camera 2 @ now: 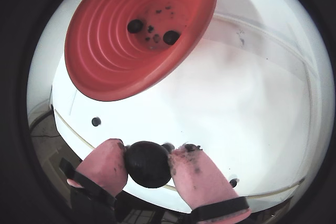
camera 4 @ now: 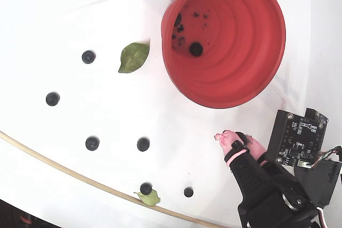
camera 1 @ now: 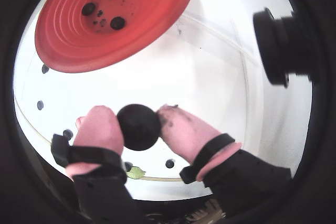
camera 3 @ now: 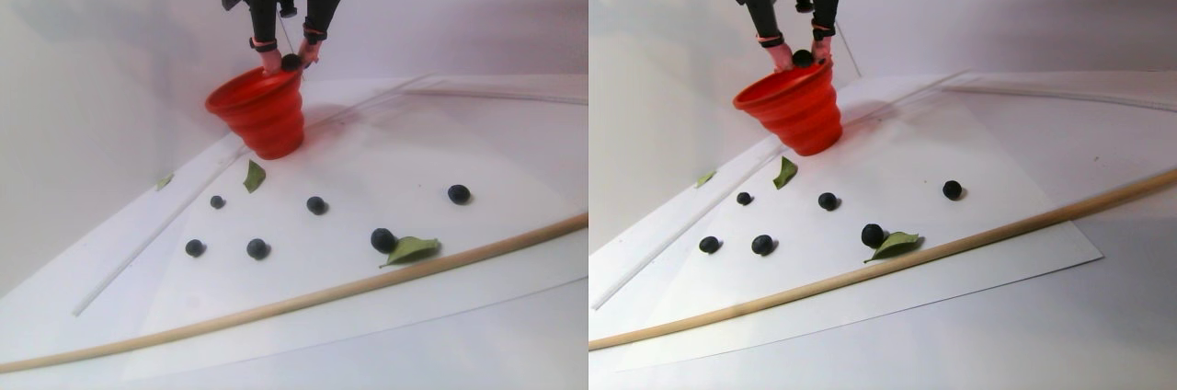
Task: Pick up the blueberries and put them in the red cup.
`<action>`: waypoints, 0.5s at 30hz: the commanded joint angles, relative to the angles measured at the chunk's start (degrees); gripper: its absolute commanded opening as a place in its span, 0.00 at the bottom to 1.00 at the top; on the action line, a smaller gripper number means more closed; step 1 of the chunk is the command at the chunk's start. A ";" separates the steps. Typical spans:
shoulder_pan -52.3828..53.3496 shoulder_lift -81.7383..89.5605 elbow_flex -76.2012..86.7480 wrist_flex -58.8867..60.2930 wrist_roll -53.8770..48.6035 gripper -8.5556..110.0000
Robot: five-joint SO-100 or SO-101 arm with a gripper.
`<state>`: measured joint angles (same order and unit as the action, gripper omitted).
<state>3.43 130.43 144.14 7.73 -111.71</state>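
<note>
Centrally, the gripper (camera 1: 139,124) is closed on a single dark blueberry (camera 1: 138,127), which is pinched between two pink-covered fingertips (camera 1: 100,129); a wrist view (camera 2: 148,162) shows the same grasp, with dark stains on the right-hand fingertip. Beyond the fingertips in both wrist views stands the red cup (camera 1: 68,35), its stepped inner rings exposed and two blueberries (camera 1: 117,22) plus small dark specks lying at its bottom. In the stereo pair view the gripper (camera 3: 291,61) hangs from the black arm with the held berry just above and behind the cup's rim (camera 3: 241,91), apart from the cup wall. In the fixed view the gripper (camera 4: 239,140) lies just outside the cup's rim (camera 4: 230,102), on the side nearer the arm.

Loose blueberries (camera 4: 143,144) rest on the white sheet (camera 4: 107,110), well apart from the gripper: six are visible in the fixed view, six in each half of the stereo pair. One green leaf (camera 4: 133,56) lies just beside the cup, on the side away from the gripper; a second leaf (camera 4: 149,197) touches a berry near the thin wooden rod (camera 4: 64,170) that crosses the sheet's far edge from the cup.
</note>
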 commanded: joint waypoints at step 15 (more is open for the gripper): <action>-7.29 -1.05 -5.10 -8.26 1.32 0.19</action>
<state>-1.05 129.38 143.70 2.02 -110.57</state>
